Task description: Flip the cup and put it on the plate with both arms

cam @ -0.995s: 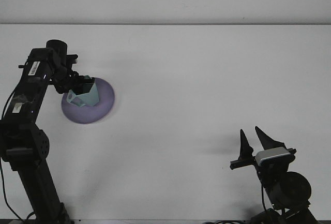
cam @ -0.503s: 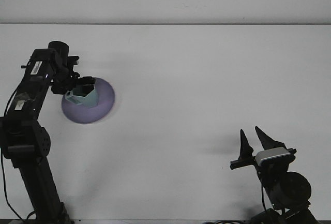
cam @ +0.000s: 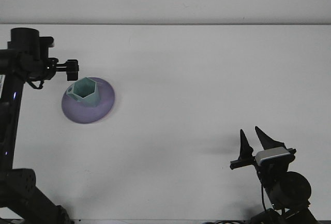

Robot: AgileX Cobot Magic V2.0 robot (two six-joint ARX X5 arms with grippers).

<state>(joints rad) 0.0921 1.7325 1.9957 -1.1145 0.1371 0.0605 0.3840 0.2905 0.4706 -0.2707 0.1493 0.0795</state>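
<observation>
Since the earlier frames the left arm [cam: 15, 110] has lifted off and pulled back toward the left edge, leaving the cup standing alone where it had been held tilted over the plate. Largest in view is the plain white table [cam: 207, 89], bare apart from the crockery. The black left arm now rises tall along the left side, its wrist level with the plate's far rim; the left gripper [cam: 72, 70] hovers well above the cup without touching it, and from this angle whether its claw is spread or pressed together cannot be told. At the lower right the right gripper [cam: 255, 140] is parked well apart from everything, its two black fingers spread and pointing upward, pinching nothing. The round lilac plate [cam: 98, 111] lies at left centre. On it stands the small mint-green faceted cup [cam: 86, 91], mouth upward, near the plate's far side. By the look of it, flipping and placing are done; what remains is probably just drawing the left arm clear without brushing the cup.
</observation>
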